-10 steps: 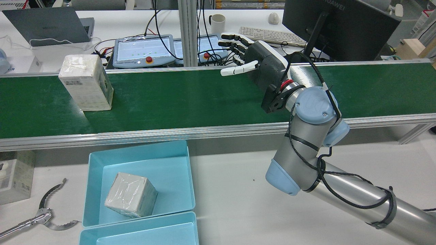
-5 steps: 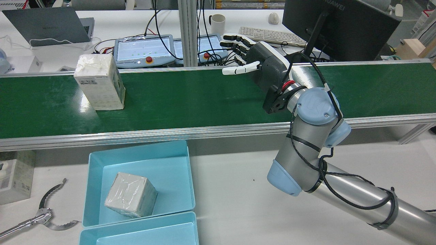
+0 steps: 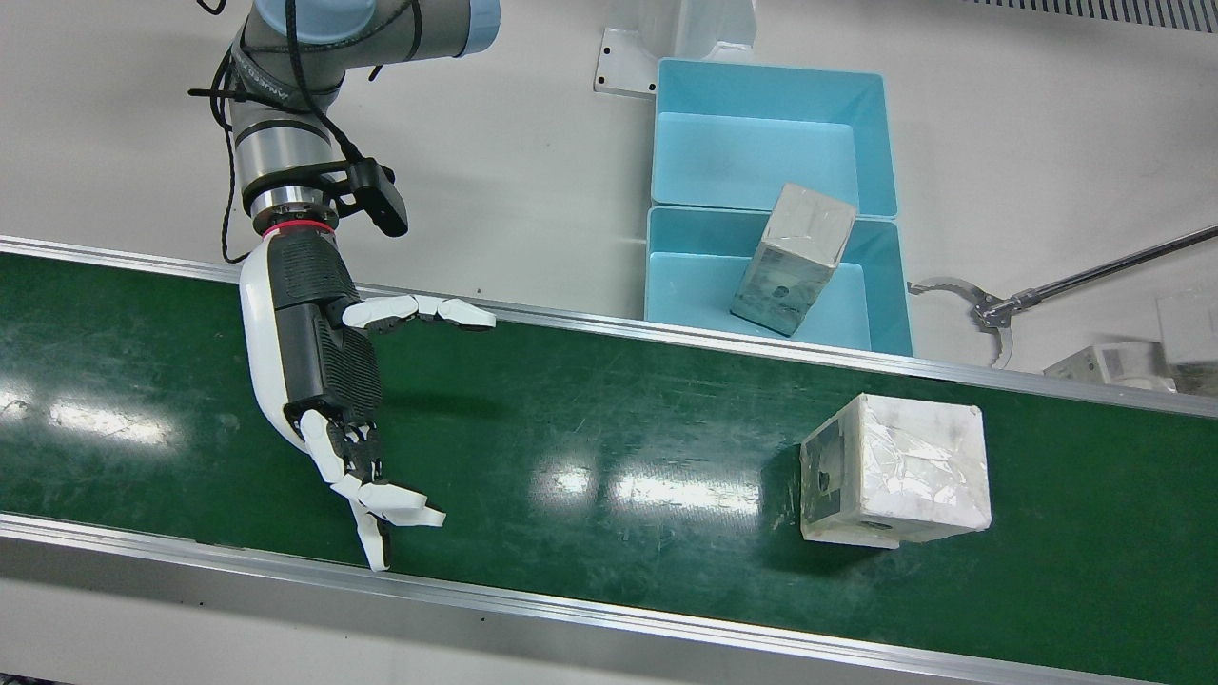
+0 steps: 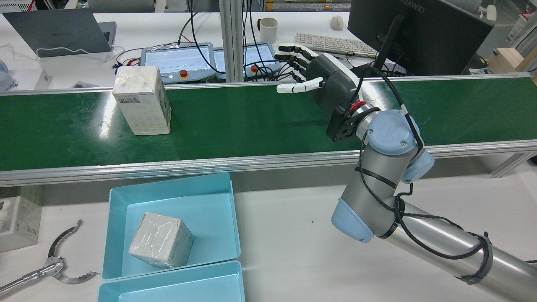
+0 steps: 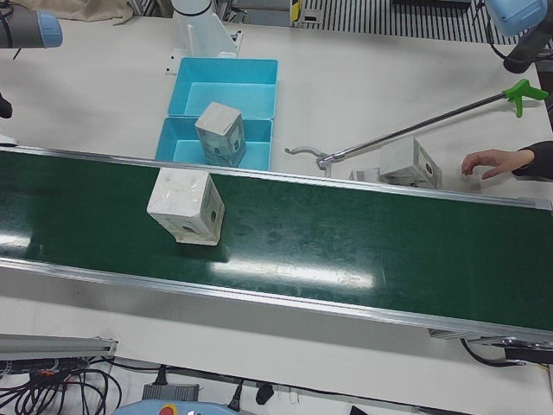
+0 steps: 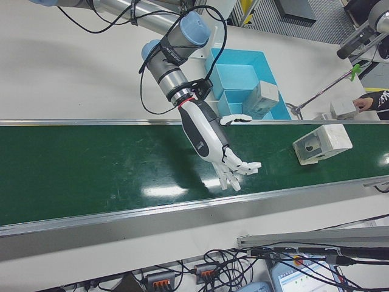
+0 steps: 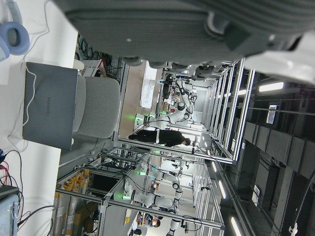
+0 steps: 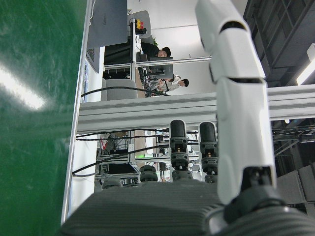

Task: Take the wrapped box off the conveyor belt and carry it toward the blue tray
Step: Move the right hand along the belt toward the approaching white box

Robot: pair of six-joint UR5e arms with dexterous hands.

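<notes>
**Front view: box on belt, hand waiting**

Wrapped box (image 3: 894,471) upright on the conveyor belt (image 3: 590,447), near the blue tray (image 3: 880,143). Right hand (image 3: 328,381) well apart, fingers spread, holding nothing. Left hand: open, holding nothing. Approach step, by judgement; next, closing around the box's sides.

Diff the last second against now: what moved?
The wrapped box rode along the conveyor belt toward the right hand, rightward in the rear view. That hand drifted slightly right, open, holding nothing. The blue tray and the box inside it stayed put.
</notes>
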